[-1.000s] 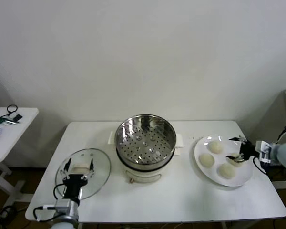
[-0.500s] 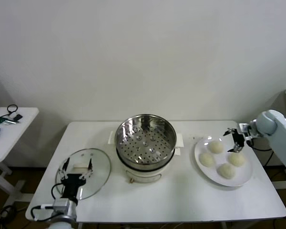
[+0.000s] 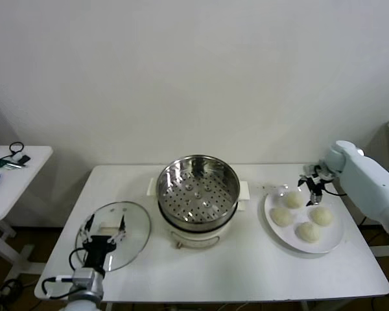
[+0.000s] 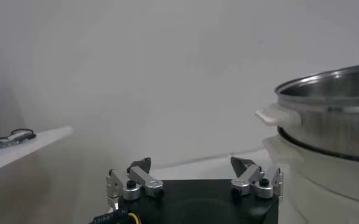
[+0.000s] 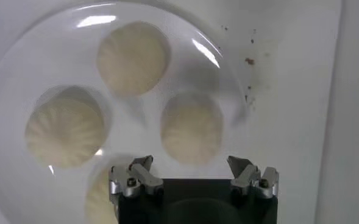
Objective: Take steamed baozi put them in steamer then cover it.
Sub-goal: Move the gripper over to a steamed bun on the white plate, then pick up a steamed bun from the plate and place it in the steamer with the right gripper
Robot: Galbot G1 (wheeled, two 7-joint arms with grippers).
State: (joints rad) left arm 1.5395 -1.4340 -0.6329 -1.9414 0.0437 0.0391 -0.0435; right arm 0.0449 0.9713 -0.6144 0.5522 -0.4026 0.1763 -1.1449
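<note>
The steel steamer [image 3: 198, 193] stands open on its cream pot base mid-table; its side also shows in the left wrist view [image 4: 328, 119]. Several steamed baozi lie on a white plate [image 3: 337, 237] to the right, among them one at the back [image 3: 292, 199] and one at the front [image 3: 308, 231]. My right gripper [image 3: 312, 184] hangs open over the plate's back part. In its wrist view [image 5: 191, 162] a baozi [image 5: 191, 126] lies just beyond the fingertips, with nothing between them. The glass cover [image 3: 133, 217] lies flat at front left. My left gripper [image 3: 106, 228] [image 4: 191, 163] hovers open over it.
A small side table [image 3: 13, 170] with cables and small items stands off to the left. The white wall runs behind the table. Bare tabletop lies in front of the steamer and between steamer and plate [image 5: 42, 58]. Dark specks mark the table beside the plate.
My right arm sank from the plate's right edge and swung round to the back, so the gripper now hangs over the rear of the plate. The left arm barely moved.
</note>
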